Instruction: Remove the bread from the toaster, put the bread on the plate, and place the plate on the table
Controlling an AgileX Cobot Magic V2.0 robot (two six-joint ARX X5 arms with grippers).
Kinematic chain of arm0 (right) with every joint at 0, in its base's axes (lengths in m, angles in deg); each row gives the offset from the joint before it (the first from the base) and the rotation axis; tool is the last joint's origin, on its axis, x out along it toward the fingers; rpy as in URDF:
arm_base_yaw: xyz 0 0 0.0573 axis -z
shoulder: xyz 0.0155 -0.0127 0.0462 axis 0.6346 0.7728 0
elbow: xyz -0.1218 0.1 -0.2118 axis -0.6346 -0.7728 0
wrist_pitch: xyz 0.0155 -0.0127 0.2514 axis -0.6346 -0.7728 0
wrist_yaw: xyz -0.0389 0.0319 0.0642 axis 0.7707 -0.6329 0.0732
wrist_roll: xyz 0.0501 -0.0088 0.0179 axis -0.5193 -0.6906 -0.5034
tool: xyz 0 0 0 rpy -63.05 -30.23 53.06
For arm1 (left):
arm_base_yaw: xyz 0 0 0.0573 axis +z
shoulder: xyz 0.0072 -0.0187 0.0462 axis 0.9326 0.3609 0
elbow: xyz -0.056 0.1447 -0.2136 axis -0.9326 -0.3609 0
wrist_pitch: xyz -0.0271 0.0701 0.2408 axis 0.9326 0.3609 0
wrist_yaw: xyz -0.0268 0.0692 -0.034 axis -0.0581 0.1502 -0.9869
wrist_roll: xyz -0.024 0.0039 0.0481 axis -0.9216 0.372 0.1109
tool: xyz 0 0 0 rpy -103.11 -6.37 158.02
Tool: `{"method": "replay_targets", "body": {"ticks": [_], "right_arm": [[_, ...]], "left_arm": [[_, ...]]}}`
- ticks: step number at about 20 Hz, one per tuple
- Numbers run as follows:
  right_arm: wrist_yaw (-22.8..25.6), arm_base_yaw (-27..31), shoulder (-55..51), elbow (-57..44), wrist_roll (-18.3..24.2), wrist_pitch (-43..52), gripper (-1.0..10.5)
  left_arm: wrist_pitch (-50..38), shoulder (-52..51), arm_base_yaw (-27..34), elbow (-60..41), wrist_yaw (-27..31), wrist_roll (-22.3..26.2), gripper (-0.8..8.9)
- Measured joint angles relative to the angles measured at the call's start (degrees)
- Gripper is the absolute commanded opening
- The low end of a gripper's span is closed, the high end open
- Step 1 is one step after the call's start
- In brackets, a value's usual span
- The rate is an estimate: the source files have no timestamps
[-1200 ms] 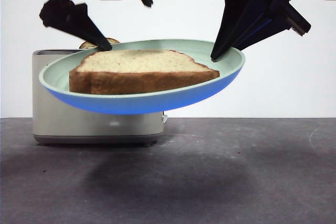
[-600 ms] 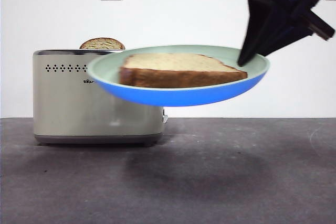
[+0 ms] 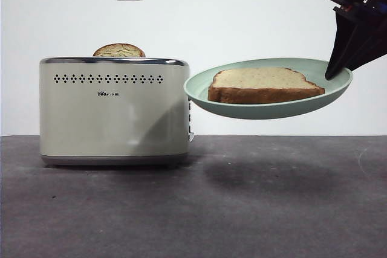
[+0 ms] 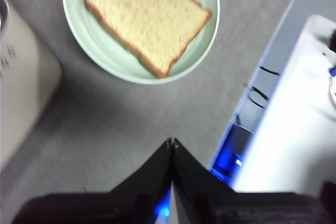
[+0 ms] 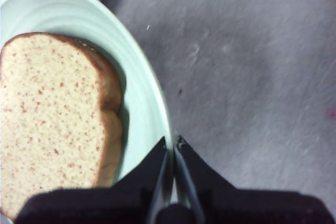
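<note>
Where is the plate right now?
In the front view the plate hangs above the table, right of the toaster, held at its rim by the right gripper.

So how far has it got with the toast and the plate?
Done: the bread is out of the toaster and lies flat on the plate. In hand: the right tool grips the plate's rim and holds it in the air beside the toaster. The left tool is shut and empty, up above. Left: setting the plate down on the table.

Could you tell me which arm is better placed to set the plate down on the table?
The right. Its hand already grips the plate by the rim, bread aboard, above the table. The left hand is shut and holds nothing.
</note>
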Motion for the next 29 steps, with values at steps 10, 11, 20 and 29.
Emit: {"method": "replay_targets", "body": {"ticks": [10, 11, 20, 29], "right_arm": [[-3.93, 7.67, 10.93, 0.0, -0.02, 6.05, -0.2], [-4.11, 7.72, 12.35, 0.0, -0.02, 6.8, -0.2], [-4.74, 8.09, 27.19, 3.69, 0.04, 12.66, -0.2], [-3.1, 8.46, 33.29, 7.85, 0.46, 15.96, -0.2]], "left_arm": [[-7.13, 1.25, -9.44, -3.56, 12.24, -4.46, -0.08], [-7.32, 1.27, -9.44, -4.98, 12.26, -5.01, -0.08], [-8.72, 1.36, -9.94, -6.56, 12.26, -8.11, -0.08], [-9.29, 1.36, -10.08, -6.56, 12.24, -9.46, -0.08]]}}
